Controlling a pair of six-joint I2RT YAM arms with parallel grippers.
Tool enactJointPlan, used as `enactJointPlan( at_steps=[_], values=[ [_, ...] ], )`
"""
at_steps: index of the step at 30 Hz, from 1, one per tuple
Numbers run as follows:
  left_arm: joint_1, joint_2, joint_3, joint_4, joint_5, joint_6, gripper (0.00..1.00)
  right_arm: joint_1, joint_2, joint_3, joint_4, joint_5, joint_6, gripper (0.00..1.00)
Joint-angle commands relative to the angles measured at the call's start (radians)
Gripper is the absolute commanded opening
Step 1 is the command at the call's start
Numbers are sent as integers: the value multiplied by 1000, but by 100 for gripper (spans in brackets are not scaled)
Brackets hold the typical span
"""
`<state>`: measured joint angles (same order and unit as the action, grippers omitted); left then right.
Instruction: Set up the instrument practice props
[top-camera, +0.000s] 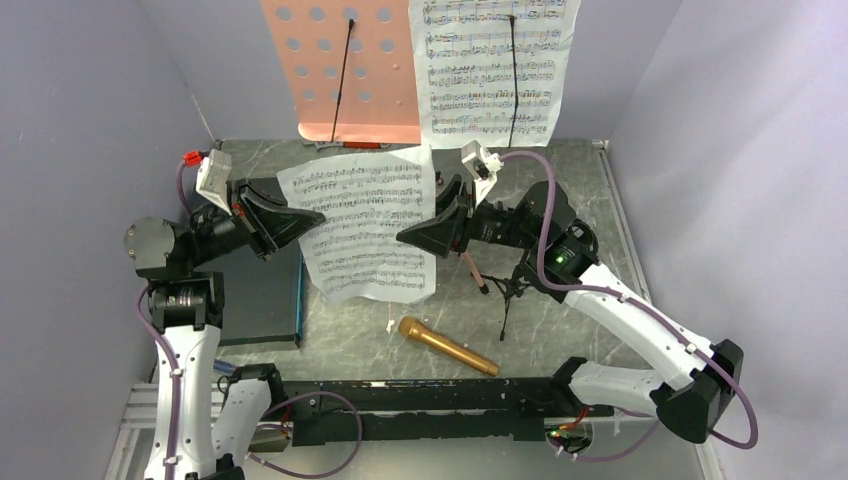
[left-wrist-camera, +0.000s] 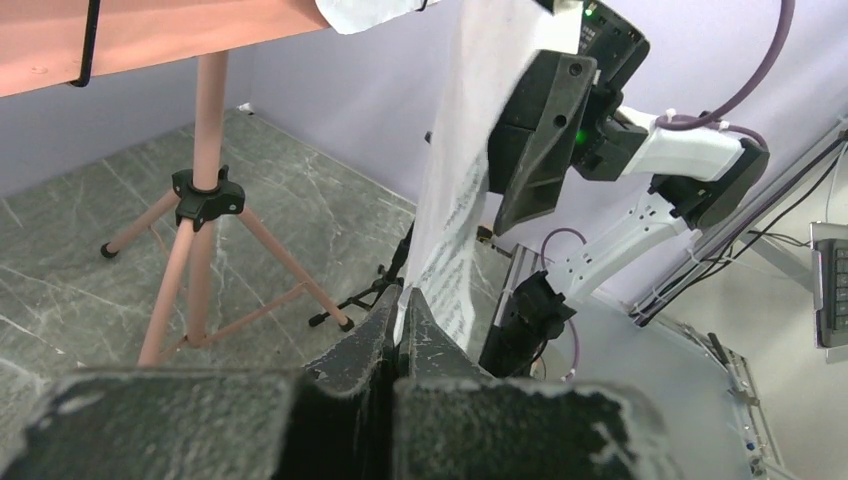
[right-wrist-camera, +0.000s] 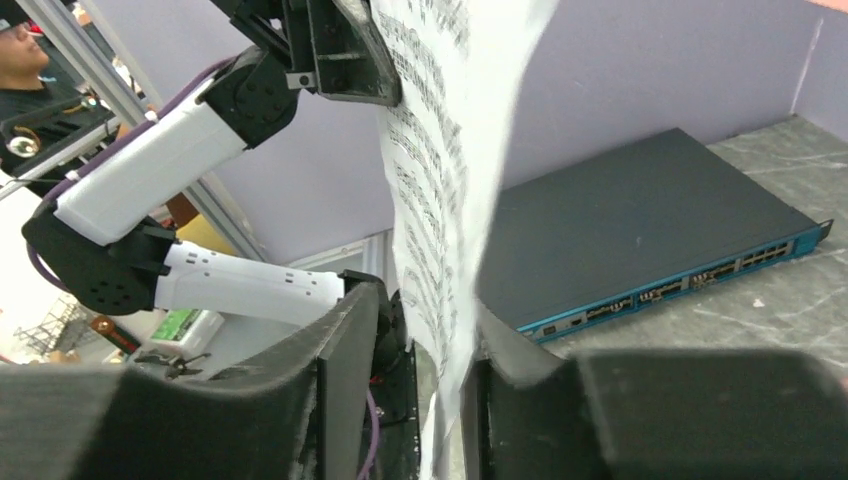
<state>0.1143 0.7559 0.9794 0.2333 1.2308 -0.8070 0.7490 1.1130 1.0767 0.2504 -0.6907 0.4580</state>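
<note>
- Music stand (top-camera: 340, 70): pink and perforated, it stands at the far end of the table (top-camera: 340, 330). A black retaining arm crosses the bare left half of its desk. The left wrist view shows its tripod legs planted on the marble-patterned top.
- Case (top-camera: 260, 300): dark and flat with a blue front edge, it lies on the left side of the table, just beside the left arm and under the held page's left edge.
- Held page (top-camera: 365, 230): this white sheet of music hangs in the air between the two arms, in front of the stand and above the table. It hides part of the tabletop behind it.
- Mounted page (top-camera: 495, 70): this second sheet sits on the right half of the stand's desk, under another black arm.
- Left gripper (left-wrist-camera: 400, 320): its jaws are pressed together on the left edge of the held page.
- Right gripper (right-wrist-camera: 430, 320): its jaws stand apart with the page's right edge hanging in the gap. Whether the paper touches a pad is hard to tell.
- Mic (top-camera: 447, 346): gold, it lies flat on the table near the arm bases, below the held page and well apart from both grippers.
- Mic stand (top-camera: 512, 288): this small black tripod stands beneath the right arm and is partly hidden by it.
</note>
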Motion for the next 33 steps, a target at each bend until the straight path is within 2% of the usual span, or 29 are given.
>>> enactJointPlan(
  at_steps=[1, 3, 6, 13, 17, 19, 22, 24, 30, 33],
  values=[
    [-3, -18, -9, 115, -33, -84, 3, 4, 8, -33, 109, -27, 6, 45],
    [-2, -19, -13, 158, -35, -120, 3, 5, 26, -43, 127, -42, 15, 52],
    [-3, -20, -7, 177, -33, -140, 3, 4, 55, -48, 153, -66, 35, 56],
    [-4, -21, -2, 157, -19, -129, 3, 4, 61, -56, 192, -69, 50, 49],
    [-4, -21, 3, 132, -7, -117, 3, 4, 39, -60, 194, -68, 37, 51],
    [-4, -22, 6, 118, -4, -107, 3, 4, 32, -53, 190, -76, 35, 55],
    [-4, -24, 7, 106, -2, -100, 3, 4, 25, -40, 189, -87, 31, 70],
    [-4, -26, 3, 107, -4, -102, 3, 5, 24, -36, 198, -88, 37, 73],
    [-3, -24, 0, 117, 6, -109, 3, 4, 50, -21, 217, -98, 56, 60],
    [-3, -29, 6, 92, 13, -90, 3, 5, 59, -11, 227, -96, 64, 48]
  ],
)
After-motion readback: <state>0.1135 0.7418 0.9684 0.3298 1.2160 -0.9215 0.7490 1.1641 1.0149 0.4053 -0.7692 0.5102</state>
